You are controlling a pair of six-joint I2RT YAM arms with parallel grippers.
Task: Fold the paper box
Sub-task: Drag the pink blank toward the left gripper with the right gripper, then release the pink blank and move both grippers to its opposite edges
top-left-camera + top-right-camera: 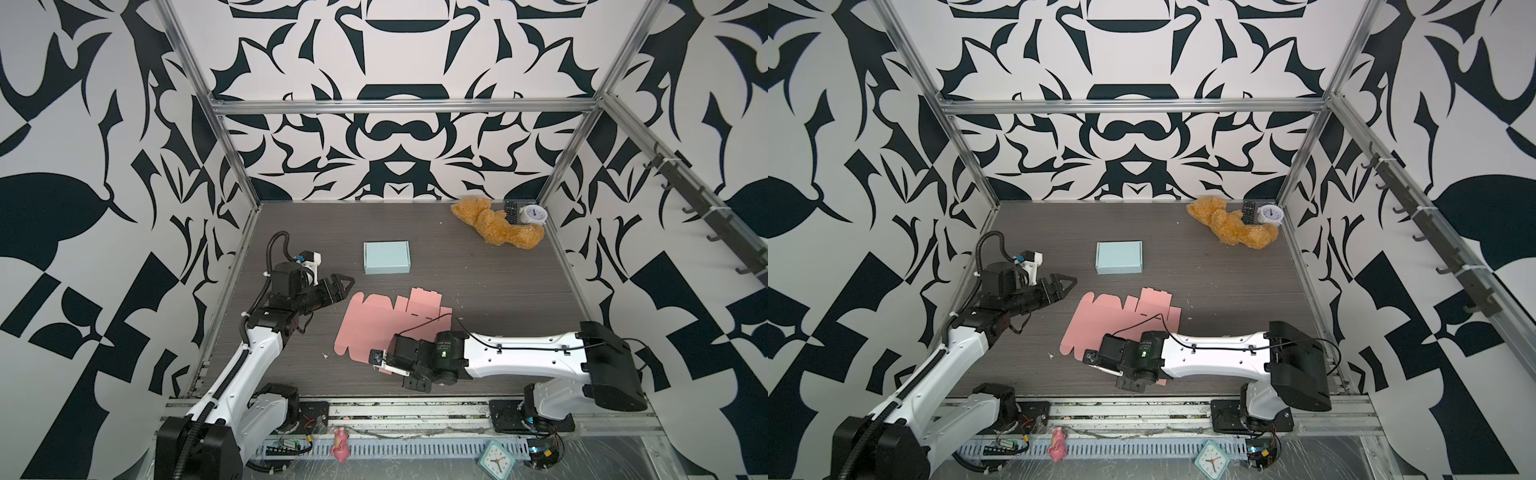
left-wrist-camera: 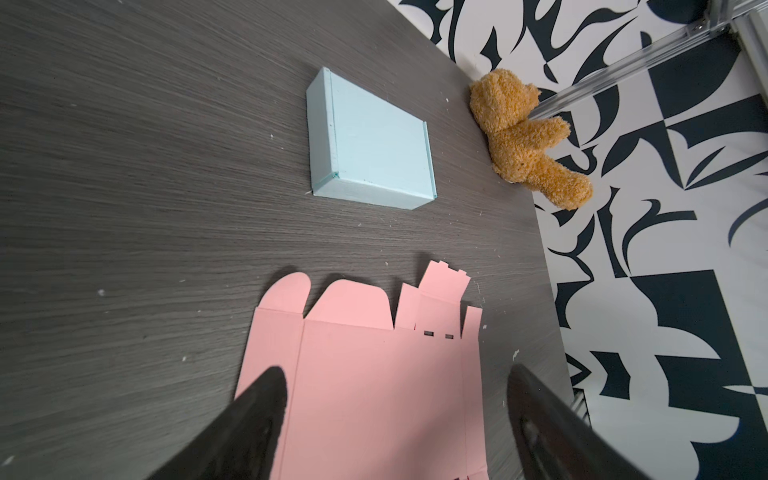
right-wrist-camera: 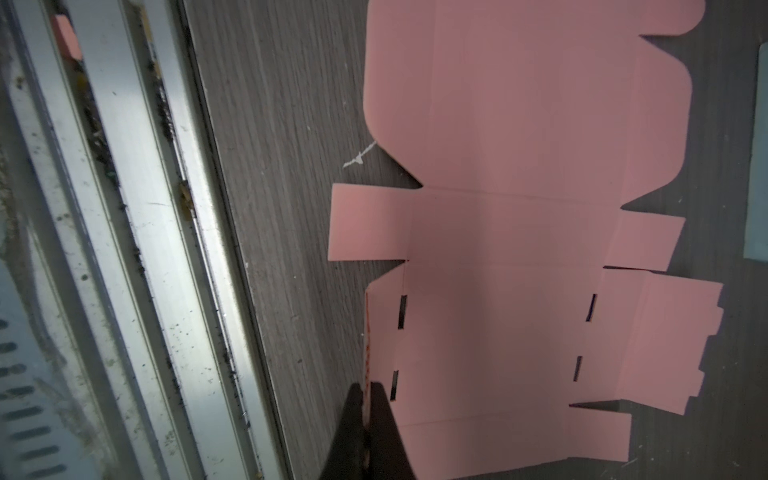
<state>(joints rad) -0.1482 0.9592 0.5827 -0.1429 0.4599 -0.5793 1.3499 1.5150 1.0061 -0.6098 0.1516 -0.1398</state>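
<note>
**Asker:** Where is the paper box lying?

**Me:** The pink box blank (image 1: 374,328) is lying unfolded on the table (image 1: 498,291), near the middle of the front edge. Its rounded lid end is pointing toward the left edge. Nearly all of it is lying flat.

**Asker:** What is your right pincer doing?

**Me:** My right pincer (image 3: 368,388) is clamping together on the side flap (image 3: 382,340) that faces the front edge. That flap is standing up from the sheet along the crease beside the two slots. I am gripping at the flap's outer edge because, as I judge it, that gives the most leverage to bend the crease into a wall.

**Asker:** And the left one?

**Me:** My left pincer (image 1: 345,285) is hovering with its fingers wide apart, holding nothing. It is sitting near the left edge, just beside the blank's rounded end and not touching it. I think it is waiting there to press the base down or take the far flap.

**Asker:** What is worrying you?

**Me:** Nothing is pinning the sheet, so the whole blank may be lifting or sliding instead of creasing.

**Asker:** Anything in the way?

**Me:** No. The blue box (image 1: 386,257) is sitting further back, well apart. The teddy bear (image 1: 494,224) is lying in the back right corner.
</note>
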